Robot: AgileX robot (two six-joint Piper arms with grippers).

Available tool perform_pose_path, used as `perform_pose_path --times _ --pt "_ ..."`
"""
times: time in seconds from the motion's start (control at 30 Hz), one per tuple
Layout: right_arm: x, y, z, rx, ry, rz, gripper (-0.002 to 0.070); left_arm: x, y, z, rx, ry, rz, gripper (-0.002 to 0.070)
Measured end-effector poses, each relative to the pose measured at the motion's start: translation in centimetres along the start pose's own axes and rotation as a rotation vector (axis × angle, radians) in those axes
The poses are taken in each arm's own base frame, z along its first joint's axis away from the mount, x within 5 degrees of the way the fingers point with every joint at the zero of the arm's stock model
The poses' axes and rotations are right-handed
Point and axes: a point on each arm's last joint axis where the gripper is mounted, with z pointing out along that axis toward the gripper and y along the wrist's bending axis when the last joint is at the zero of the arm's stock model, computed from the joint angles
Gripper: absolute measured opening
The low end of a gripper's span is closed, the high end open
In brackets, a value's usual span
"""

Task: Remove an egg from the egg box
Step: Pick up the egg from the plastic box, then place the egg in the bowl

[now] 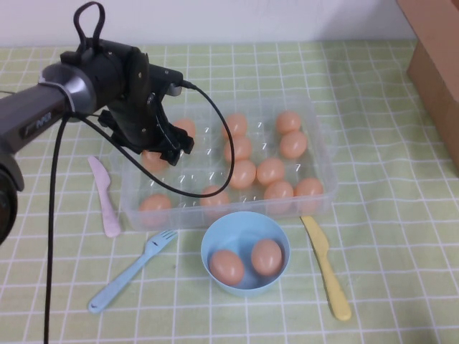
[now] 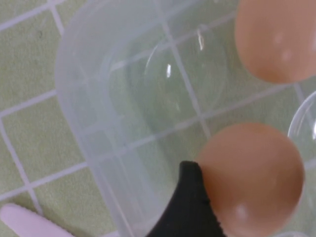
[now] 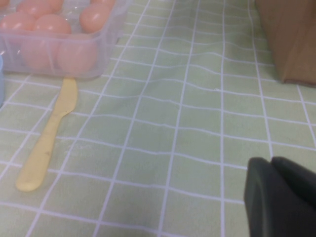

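Note:
The clear plastic egg box [image 1: 324, 154] stands in the middle of the table and holds several orange-tan eggs. My left gripper [image 1: 163, 152] is lowered into the box's left part, over an egg [image 1: 153, 162]. In the left wrist view one black finger [image 2: 190, 202] touches the side of that egg [image 2: 252, 177], which sits in its cell. The other finger is out of view, and the jaws look spread wider than the egg. A second egg [image 2: 276, 39] lies in a neighbouring cell. My right gripper [image 3: 274, 165] is shut and empty, low over the cloth to the right of the box.
A light-blue bowl [image 1: 209, 247] with two eggs stands in front of the box. A pink knife [image 1: 105, 197] lies to its left, a blue fork [image 1: 133, 271] at the front left and a yellow knife [image 1: 326, 269] at the front right. A cardboard box [image 1: 437, 64] stands at the far right.

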Motion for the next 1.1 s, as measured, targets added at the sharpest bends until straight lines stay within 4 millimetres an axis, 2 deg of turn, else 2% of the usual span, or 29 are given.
perform_pose_path --times 0.1,0.27,0.4,0.47,0.57,0.73,0.83,1.0,1.1 --pt "0.0 0.0 0.0 0.0 0.0 0.0 -0.002 0.0 0.1 0.1 0.0 0.001 -0.002 0.0488" --pt "0.0 0.0 0.0 0.0 0.0 0.0 -0.002 0.0 0.4 0.1 -0.015 -0.001 0.004 0.0321" --pt "0.0 0.0 0.0 0.0 0.0 0.0 -0.002 -0.1 0.3 -0.3 -0.033 -0.004 0.025 0.0323" --pt "0.0 0.0 0.0 0.0 0.0 0.0 -0.002 -0.3 0.0 -1.4 -0.05 -0.017 0.048 0.0323" --pt "0.0 0.0 0.0 0.0 0.0 0.0 -0.002 -0.8 -1.0 -4.7 -0.065 -0.081 0.094 0.0323" --pt "0.0 0.0 0.0 0.0 0.0 0.0 -0.002 -0.3 -5.1 -11.3 -0.031 -0.133 0.233 0.0323" --pt "0.0 0.0 0.0 0.0 0.0 0.0 -0.002 1.0 -8.4 -13.6 0.033 -0.09 0.343 0.0323" --pt "0.0 0.0 0.0 0.0 0.0 0.0 -0.002 4.1 -14.0 -13.9 0.202 0.029 0.539 0.0323" --pt "0.0 0.0 0.0 0.0 0.0 0.0 -0.002 5.5 -16.1 -13.2 0.257 0.059 0.614 0.0323"
